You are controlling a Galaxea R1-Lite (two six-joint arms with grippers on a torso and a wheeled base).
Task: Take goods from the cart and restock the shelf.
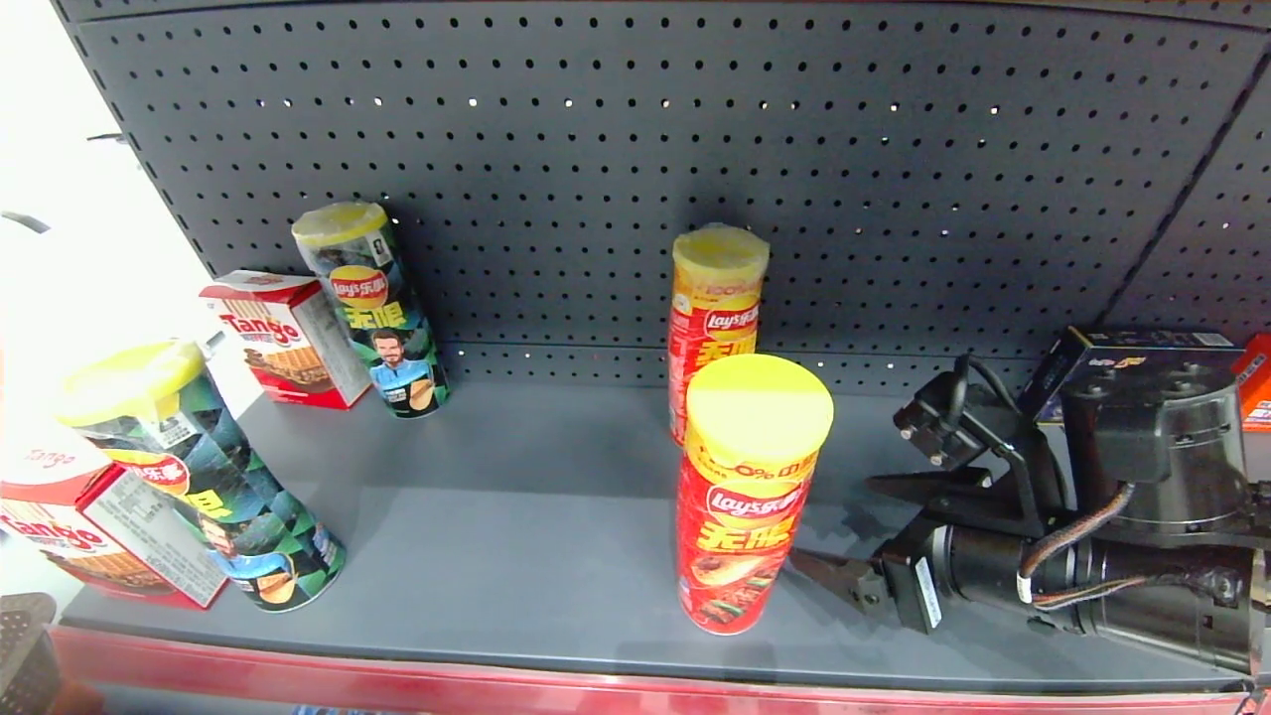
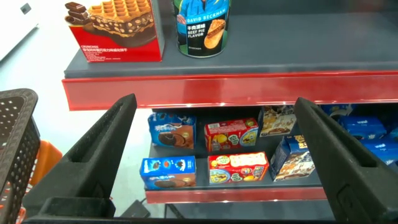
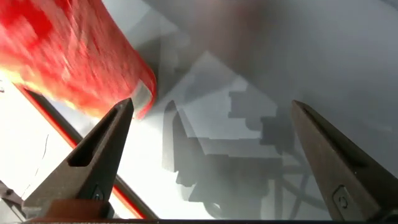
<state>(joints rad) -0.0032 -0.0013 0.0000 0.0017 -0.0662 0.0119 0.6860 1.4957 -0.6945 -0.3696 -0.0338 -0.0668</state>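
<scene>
A red chips can (image 1: 750, 497) with a yellow lid stands upright near the front of the grey shelf (image 1: 516, 536), and a second red can (image 1: 715, 318) stands right behind it. My right gripper (image 1: 834, 521) lies just right of the front can, open, with nothing between its fingers. In the right wrist view the front can (image 3: 81, 62) is beside one finger (image 3: 99, 162) of the right gripper (image 3: 211, 106), outside the gap. My left gripper (image 2: 214, 99) hangs open and empty in front of the shelf's red front edge (image 2: 230, 90).
Two green-black chips cans (image 1: 372, 308) (image 1: 209, 487) and two wafer boxes (image 1: 288, 338) (image 1: 89, 536) stand on the shelf's left. A dark box (image 1: 1122, 357) sits at the back right. A black mesh basket (image 2: 15, 143) is below left; lower shelves hold cookie boxes (image 2: 233, 168).
</scene>
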